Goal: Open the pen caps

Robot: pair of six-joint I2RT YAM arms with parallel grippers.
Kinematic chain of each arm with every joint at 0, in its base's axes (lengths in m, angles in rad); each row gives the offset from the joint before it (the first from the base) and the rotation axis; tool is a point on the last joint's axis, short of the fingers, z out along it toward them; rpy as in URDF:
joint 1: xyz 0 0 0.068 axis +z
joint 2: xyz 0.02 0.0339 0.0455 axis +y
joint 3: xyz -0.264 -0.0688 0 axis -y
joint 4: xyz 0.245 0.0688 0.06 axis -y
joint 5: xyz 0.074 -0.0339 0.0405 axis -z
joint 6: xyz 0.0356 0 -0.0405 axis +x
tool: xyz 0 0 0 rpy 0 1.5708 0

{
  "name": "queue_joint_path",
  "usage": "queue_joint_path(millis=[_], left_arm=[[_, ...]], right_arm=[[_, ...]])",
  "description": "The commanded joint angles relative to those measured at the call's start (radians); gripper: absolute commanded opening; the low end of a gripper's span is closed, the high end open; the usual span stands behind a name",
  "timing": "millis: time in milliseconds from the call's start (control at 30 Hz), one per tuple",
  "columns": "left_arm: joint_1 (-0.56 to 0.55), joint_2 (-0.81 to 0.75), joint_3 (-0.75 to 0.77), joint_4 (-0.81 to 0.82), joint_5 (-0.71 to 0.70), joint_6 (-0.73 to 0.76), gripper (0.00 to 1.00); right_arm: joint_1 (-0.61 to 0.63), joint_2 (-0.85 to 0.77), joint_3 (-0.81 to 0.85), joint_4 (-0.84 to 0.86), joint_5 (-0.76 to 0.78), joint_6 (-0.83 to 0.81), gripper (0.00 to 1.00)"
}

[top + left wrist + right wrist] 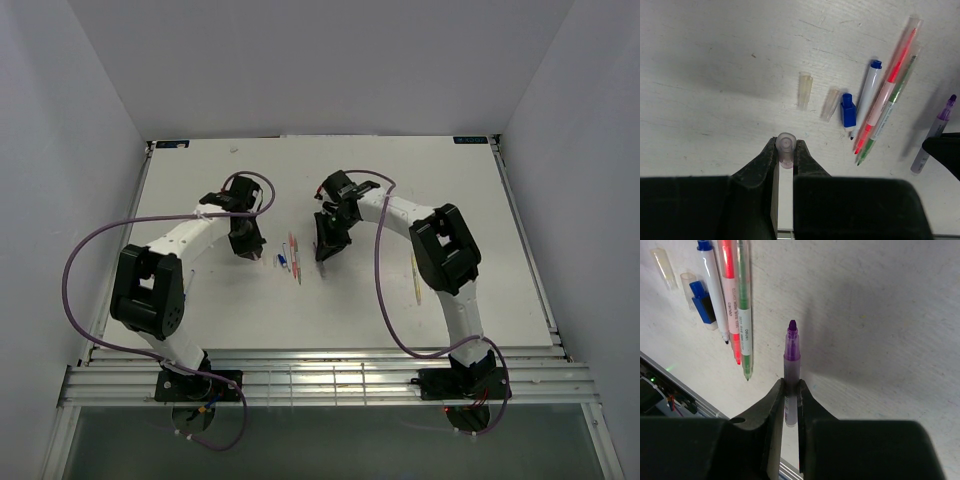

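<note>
- Left wrist view: the left claw point(786, 151) is seen closed tight on a pale purple cap point(786, 144), which is pinched between the two fingertips with its round end sticking out past them.
- On the desk point(715, 75) beyond that claw, two clear caps point(804, 90) are laid side by side but apart, and a blue cap point(848, 111) is set just beside the nearer one.
- A blue-white pen point(867, 97) is laid right next to the blue cap. A red pen point(888, 87) and a green pen point(892, 102) are pressed together alongside it, all three uncapped, with their tips pointing toward the near edge.
- In the right wrist view, the right claw point(791, 390) is closed on the barrel of a purple pen point(792, 347). Its bare purple tip is pointed away from the claw.
- Whether the purple pen touches the desk cannot be told.
- From the top external view, the group of pens is found about the middle of the desk, between the two claws. A yellow pen point(414, 275) is laid well apart from it, toward the right edge, beside the right arm.
</note>
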State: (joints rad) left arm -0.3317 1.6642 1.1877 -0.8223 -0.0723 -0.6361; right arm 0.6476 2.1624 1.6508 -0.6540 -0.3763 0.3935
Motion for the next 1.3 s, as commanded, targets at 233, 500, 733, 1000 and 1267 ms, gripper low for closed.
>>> queue_joint_path(millis=[233, 500, 733, 1000, 1267], left_arm=[[0.002, 0.028, -0.054, 0.091, 0.011, 0.023, 0.13], [0.002, 0.066, -0.054, 0.129, 0.019, 0.023, 0.18], [0.002, 0.095, -0.045, 0.137, 0.031, 0.013, 0.23], [0.002, 0.106, -0.046, 0.127, 0.029, 0.013, 0.3], [0.002, 0.106, -0.046, 0.12, 0.034, 0.01, 0.37]], right_arm=[[-0.006, 0.047, 0.059, 0.065, -0.038, 0.033, 0.08], [-0.008, 0.057, 0.078, 0.065, -0.049, 0.038, 0.08], [-0.006, 0.066, 0.086, 0.06, -0.053, 0.051, 0.08], [0.001, 0.079, 0.081, 0.088, -0.067, 0.074, 0.13], [0.007, 0.079, 0.095, 0.079, -0.052, 0.062, 0.22]])
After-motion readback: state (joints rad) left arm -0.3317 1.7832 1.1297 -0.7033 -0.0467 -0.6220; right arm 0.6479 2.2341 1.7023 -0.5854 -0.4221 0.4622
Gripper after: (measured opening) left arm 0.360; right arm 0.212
